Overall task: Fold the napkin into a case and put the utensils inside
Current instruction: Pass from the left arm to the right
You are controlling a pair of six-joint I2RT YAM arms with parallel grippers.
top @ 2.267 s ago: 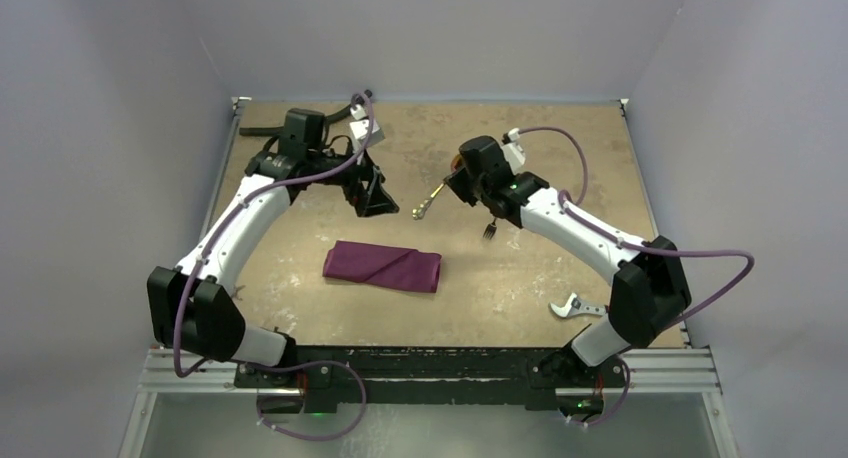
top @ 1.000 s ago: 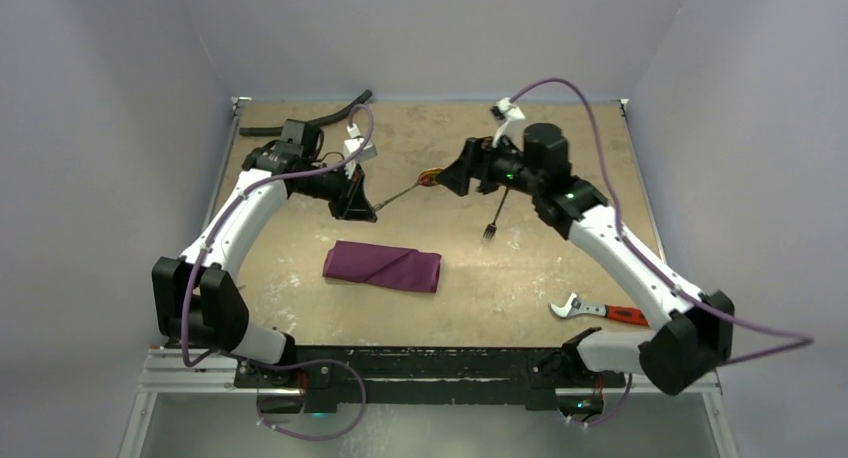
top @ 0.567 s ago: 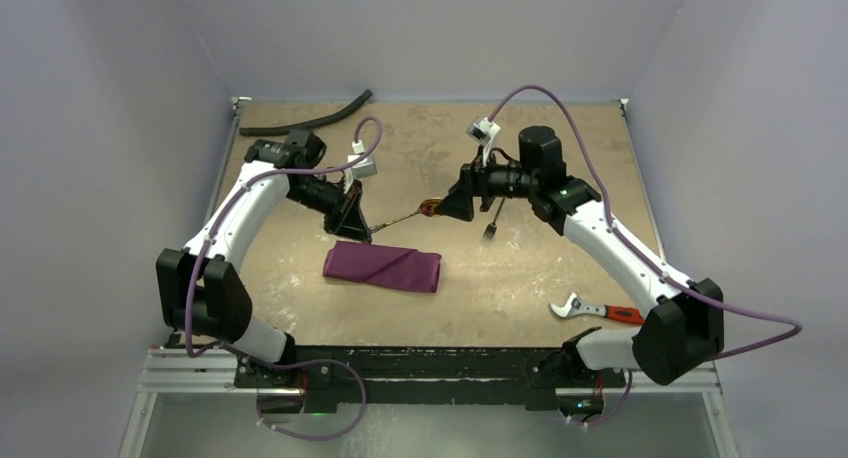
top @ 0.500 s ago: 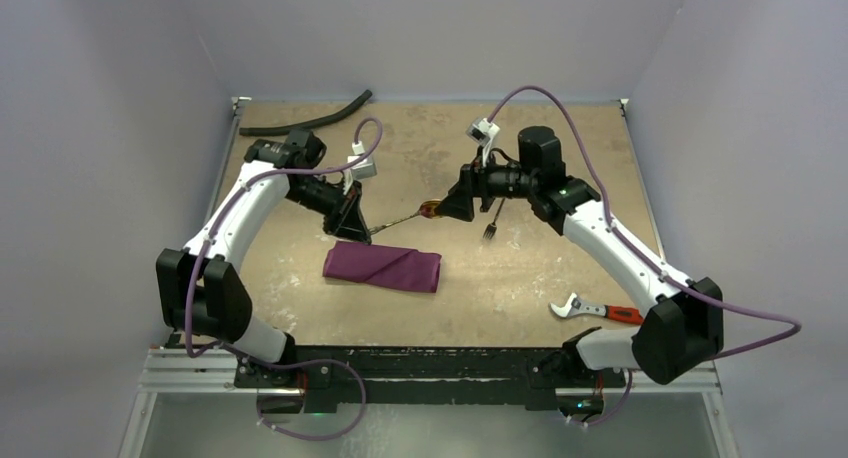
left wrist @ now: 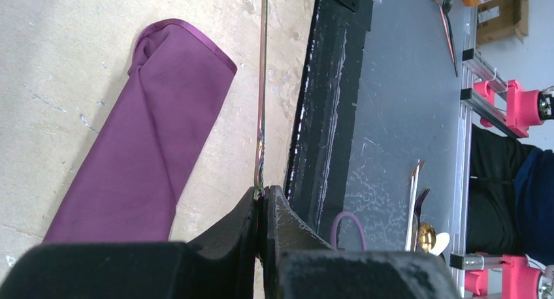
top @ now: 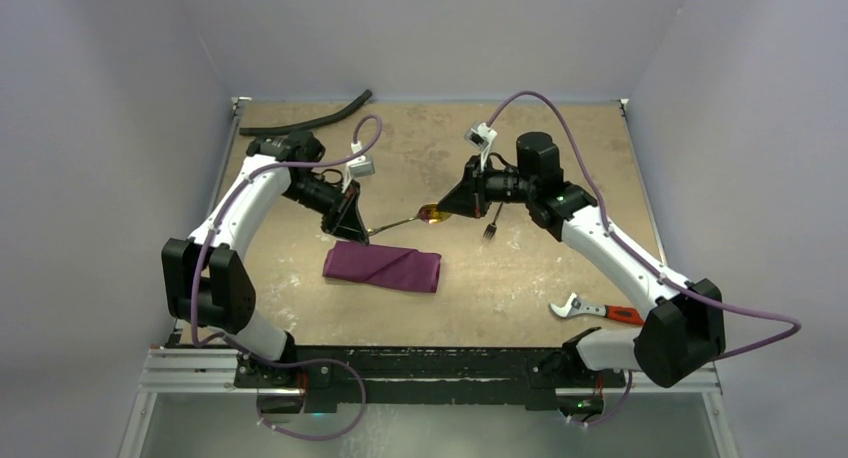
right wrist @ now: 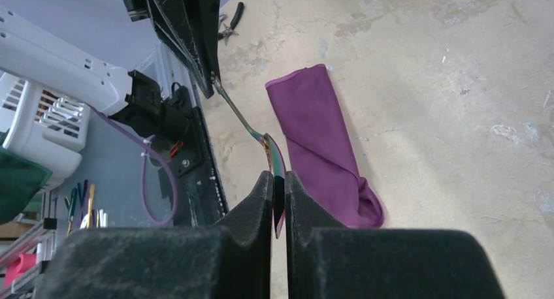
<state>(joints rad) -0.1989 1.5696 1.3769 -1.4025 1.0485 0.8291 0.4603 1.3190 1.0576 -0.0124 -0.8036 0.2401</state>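
The plum-purple napkin (top: 383, 266) lies folded into a flat oblong case at mid-table, also seen in the left wrist view (left wrist: 144, 155) and the right wrist view (right wrist: 320, 136). The spoon (top: 400, 222) hangs level above the table just behind it. My left gripper (top: 358, 233) is shut on the tip of its thin handle (left wrist: 262, 103). My right gripper (top: 443, 213) is shut on its shiny bowl (right wrist: 276, 160), edge-on between the pads. The silvery fork (top: 492, 223) lies on the table under the right arm, apart from both grippers.
A red-handled wrench (top: 590, 308) lies near the front right of the table. A black rubber hose (top: 305, 118) rests along the back left edge. The table's dark front rail (left wrist: 326, 103) runs close behind the held spoon in the left wrist view.
My right gripper, open a moment ago, has shut on the spoon's bowl. Both arms have carried the spoon slightly nearer the napkin. The napkin and fork have not moved.
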